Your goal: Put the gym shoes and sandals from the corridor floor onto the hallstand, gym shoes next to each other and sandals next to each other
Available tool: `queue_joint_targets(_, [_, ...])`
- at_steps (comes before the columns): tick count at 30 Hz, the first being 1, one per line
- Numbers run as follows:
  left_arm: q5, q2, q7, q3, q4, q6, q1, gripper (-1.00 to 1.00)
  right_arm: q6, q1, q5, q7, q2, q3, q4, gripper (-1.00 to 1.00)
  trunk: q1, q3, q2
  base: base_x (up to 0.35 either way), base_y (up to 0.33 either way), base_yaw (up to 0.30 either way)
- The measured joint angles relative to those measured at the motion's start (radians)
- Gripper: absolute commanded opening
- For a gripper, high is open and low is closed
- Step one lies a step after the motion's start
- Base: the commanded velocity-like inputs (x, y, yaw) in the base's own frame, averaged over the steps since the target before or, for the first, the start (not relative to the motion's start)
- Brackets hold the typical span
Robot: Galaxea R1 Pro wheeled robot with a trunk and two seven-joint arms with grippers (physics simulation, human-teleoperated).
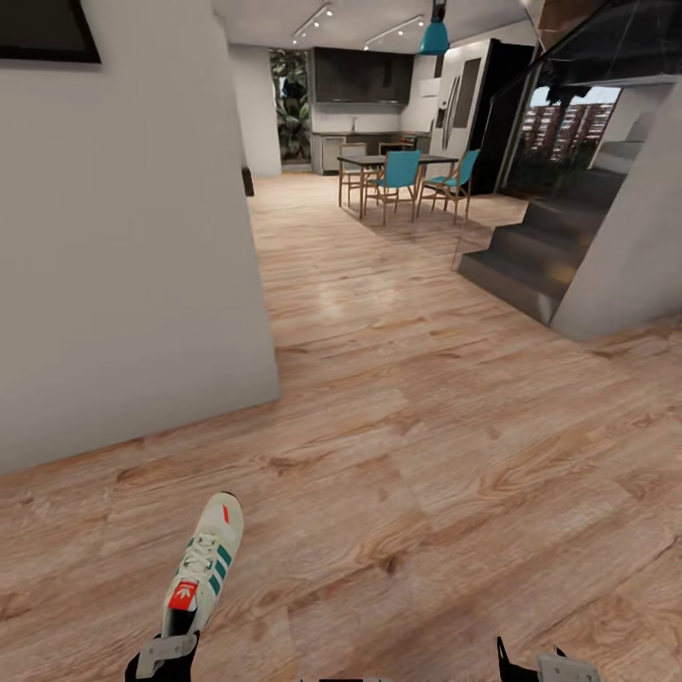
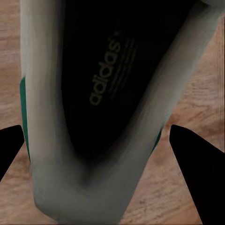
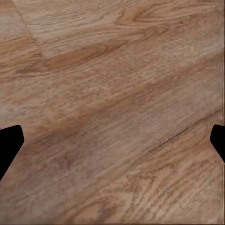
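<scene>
Above the corridor floor (image 1: 407,398), the left gripper (image 2: 101,140) is carrying one gym shoe (image 1: 204,564) clamped at its heel, while the right gripper (image 3: 112,140) is hanging wide apart, holding nothing; next, locating the hallstand is required.

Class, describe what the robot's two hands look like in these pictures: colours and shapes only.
In the head view, the left hand and right hand have pale grey plates on black bodies. In the wrist views their fingers are plain black tapered wedges, without markings or cables.
</scene>
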Motion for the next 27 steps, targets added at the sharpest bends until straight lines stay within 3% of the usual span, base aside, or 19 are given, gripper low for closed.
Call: queue_joint_targets(27, [0.001,0.0,0.0,0.002,0.0,0.0,0.0,-1.0,0.0,0.0,0.0,0.0,0.0,0.0,0.005,1.0,0.0,0.029,0.0,0.0,0.0,-0.252])
